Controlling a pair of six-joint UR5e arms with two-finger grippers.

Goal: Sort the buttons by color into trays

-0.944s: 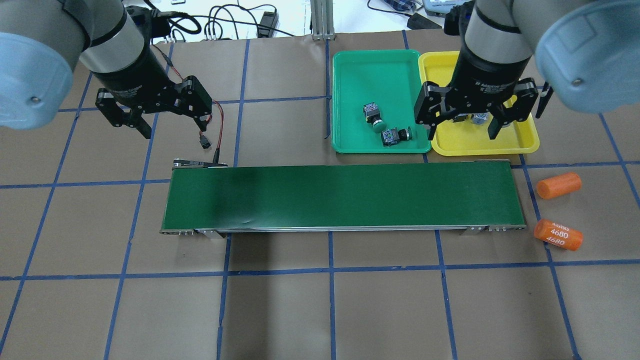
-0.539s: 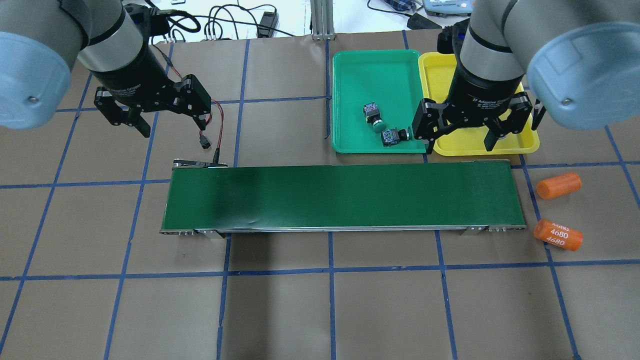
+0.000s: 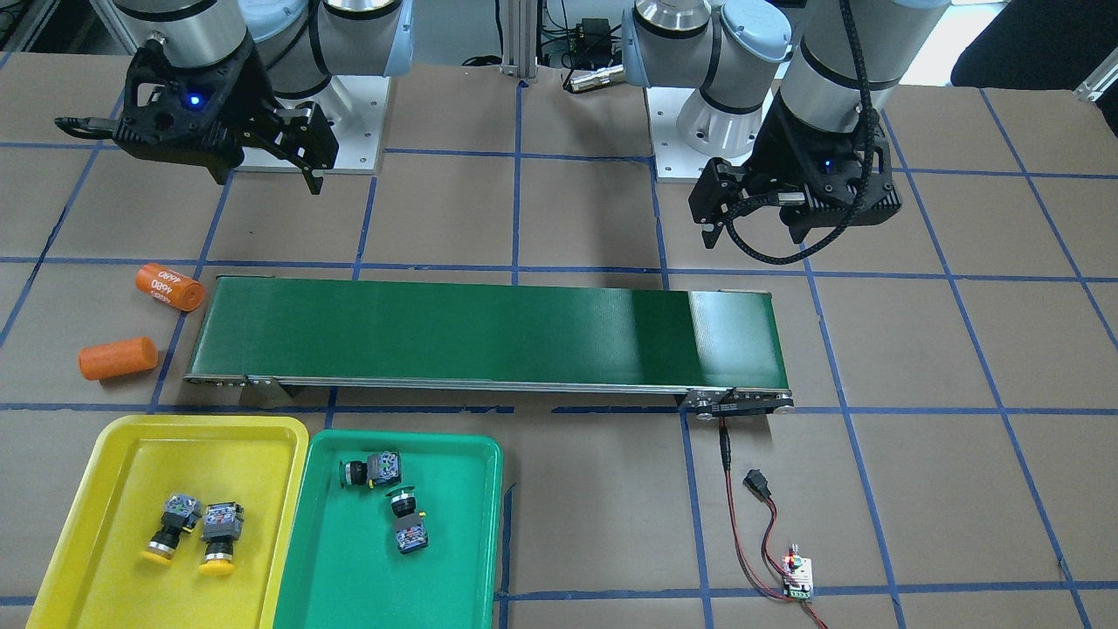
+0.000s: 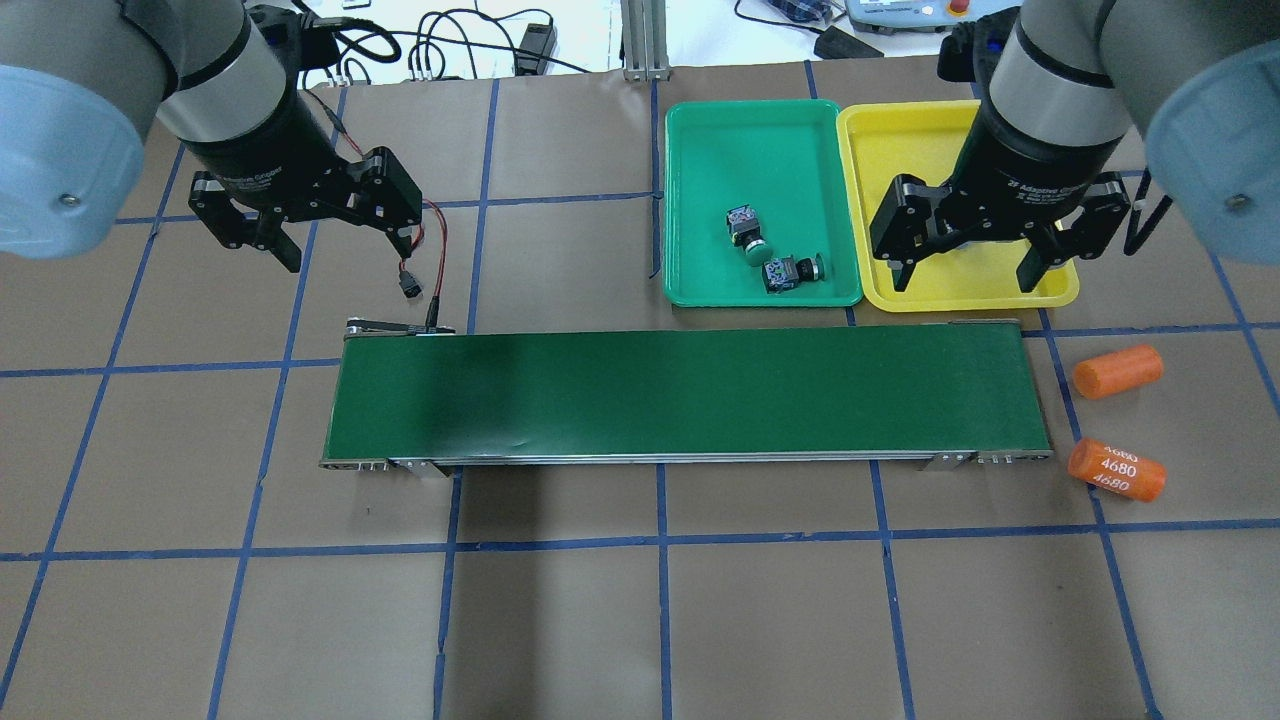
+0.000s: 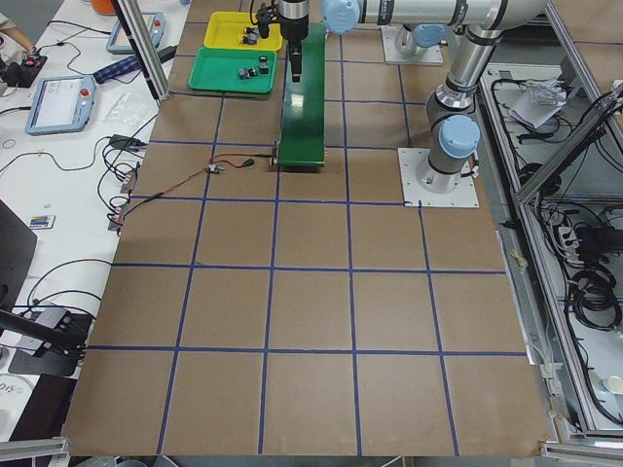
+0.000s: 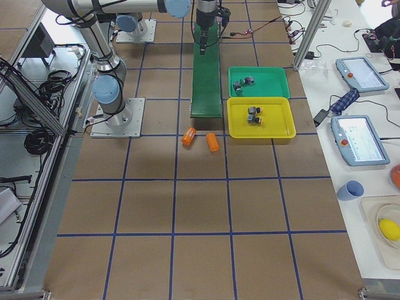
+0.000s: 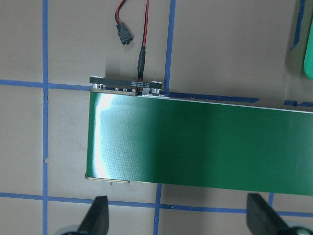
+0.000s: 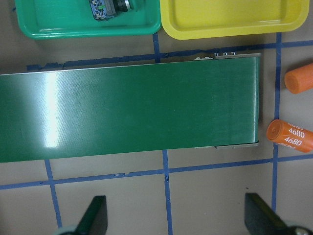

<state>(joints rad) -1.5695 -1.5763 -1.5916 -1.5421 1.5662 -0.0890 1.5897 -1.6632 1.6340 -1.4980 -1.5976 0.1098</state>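
On the left, the left hand (image 4: 345, 245) hangs wide open and empty above the surface (image 4: 600, 620), then two green buttons (image 4: 750, 235) lie in the green tray (image 4: 700, 150), two yellow buttons (image 3: 170, 524) in the yellow tray (image 4: 900, 140), the right hand (image 4: 965, 280) raised, open, holding nothing.

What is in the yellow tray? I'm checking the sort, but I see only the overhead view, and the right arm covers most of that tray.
Observer: The front view shows two yellow buttons in the yellow tray, side by side.
Operator: Upright or tipped over?
Observer: Both lie on their sides, caps toward the tray's edge farthest from the robot.
Operator: Where does the red-and-black wire end? I lose sight of it.
Observer: At a small circuit board with a red light on.
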